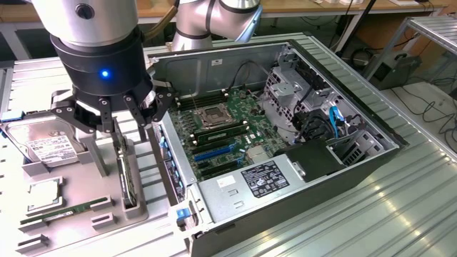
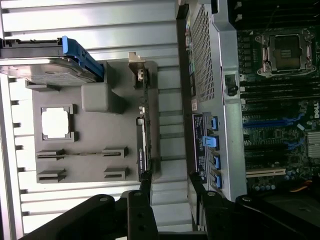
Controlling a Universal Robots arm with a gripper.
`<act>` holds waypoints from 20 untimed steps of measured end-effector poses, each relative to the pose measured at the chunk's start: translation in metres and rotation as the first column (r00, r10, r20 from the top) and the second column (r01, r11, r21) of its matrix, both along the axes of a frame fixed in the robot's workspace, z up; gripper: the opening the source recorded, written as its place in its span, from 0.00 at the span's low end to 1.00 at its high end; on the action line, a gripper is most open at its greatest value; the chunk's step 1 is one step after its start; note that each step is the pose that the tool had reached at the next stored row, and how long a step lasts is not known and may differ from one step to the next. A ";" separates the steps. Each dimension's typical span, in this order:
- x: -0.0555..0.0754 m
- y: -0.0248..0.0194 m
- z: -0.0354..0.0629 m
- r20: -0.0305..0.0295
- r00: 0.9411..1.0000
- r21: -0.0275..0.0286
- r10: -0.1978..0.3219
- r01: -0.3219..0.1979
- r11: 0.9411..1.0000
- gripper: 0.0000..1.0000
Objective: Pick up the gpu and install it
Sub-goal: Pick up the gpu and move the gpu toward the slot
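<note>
Exterior view: open jaws above the gpu (image 1: 127, 174) in a grey tray (image 1: 80, 184) on ribbed metal table (image 1: 350, 225)

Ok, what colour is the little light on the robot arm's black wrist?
The small round light glows blue, clearest in the exterior view.

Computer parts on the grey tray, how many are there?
4: the hard drive at one end, a square chip beside it, a green memory stick past the chip, and the graphics card standing on edge below the end effector. None looks hidden.
</note>
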State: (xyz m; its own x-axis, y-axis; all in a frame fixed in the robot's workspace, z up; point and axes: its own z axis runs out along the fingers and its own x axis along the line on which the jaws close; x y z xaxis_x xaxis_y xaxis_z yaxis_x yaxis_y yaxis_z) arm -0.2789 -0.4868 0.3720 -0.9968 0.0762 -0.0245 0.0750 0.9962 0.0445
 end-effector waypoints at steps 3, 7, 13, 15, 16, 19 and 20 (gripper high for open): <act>-0.001 0.0000 -0.0010 0.000 1.000 0.000 0.000 0.000 1.000 0.42; -0.001 0.0000 -0.0023 0.000 1.000 0.000 0.000 0.000 1.000 0.42; -0.002 0.0000 -0.0048 0.000 1.000 0.000 0.000 0.000 1.000 0.42; -0.002 0.0000 -0.0055 0.000 1.000 0.000 0.000 0.000 1.000 0.42; -0.002 0.0000 -0.0059 0.000 1.000 0.000 0.000 0.000 1.000 0.42; -0.003 0.0000 -0.0072 0.000 1.000 0.000 0.000 0.000 1.000 0.42; -0.003 0.0000 -0.0076 0.000 1.000 0.000 0.000 0.000 1.000 0.42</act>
